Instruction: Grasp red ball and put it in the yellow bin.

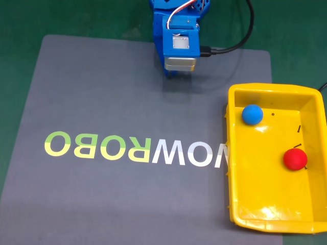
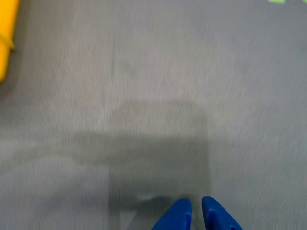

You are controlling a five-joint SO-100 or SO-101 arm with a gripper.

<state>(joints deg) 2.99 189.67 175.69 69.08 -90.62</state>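
The red ball lies inside the yellow bin, near its right wall in the fixed view. My blue gripper hangs low over the far edge of the grey mat, well left of the bin and apart from the ball. In the wrist view my gripper shows two blue fingertips close together with nothing between them, above bare mat. A corner of the yellow bin appears at that view's upper left.
A blue ball also rests in the bin, near its far left corner. The grey mat carries large lettering across its middle. Green tabletop surrounds the mat. A black cable runs from the arm.
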